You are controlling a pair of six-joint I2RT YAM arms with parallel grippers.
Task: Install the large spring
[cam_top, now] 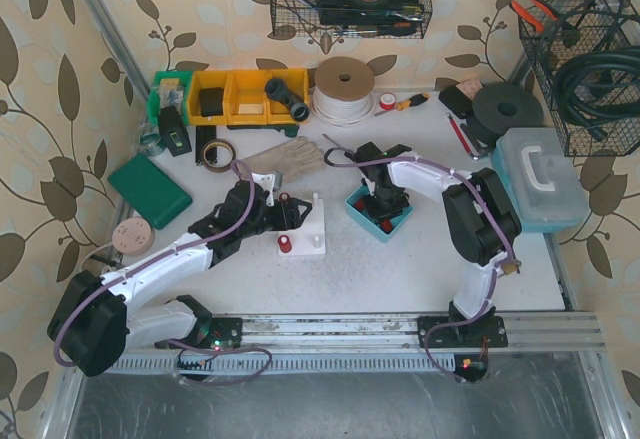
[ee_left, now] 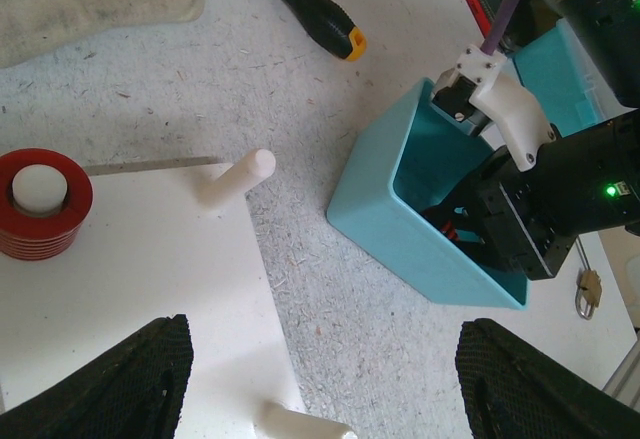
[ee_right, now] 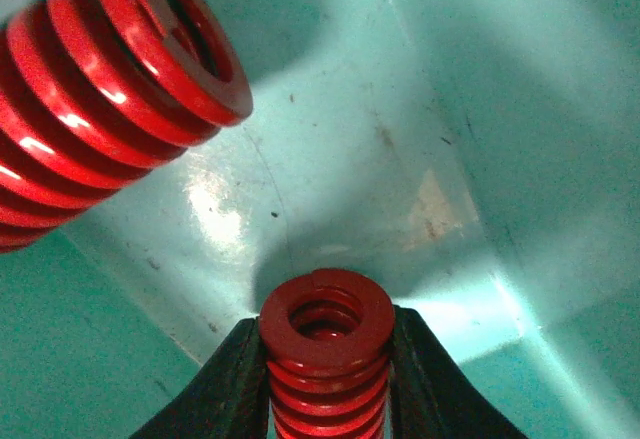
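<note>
Red spring point(ee_right: 326, 321) sits clamped in the right gripper point(ee_right: 327, 374), inside the teal bin point(ee_right: 440, 109). Left gripper point(ee_left: 320, 369) spread wide above the white board point(ee_left: 140, 269).

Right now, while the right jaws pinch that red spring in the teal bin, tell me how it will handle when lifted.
The red spring has thick, close coils, so it likely stays stiff rather than sagging. Its glossy round side sits between just two jaws, so it may slip or twist. Set down on its side, it would probably roll.
</note>
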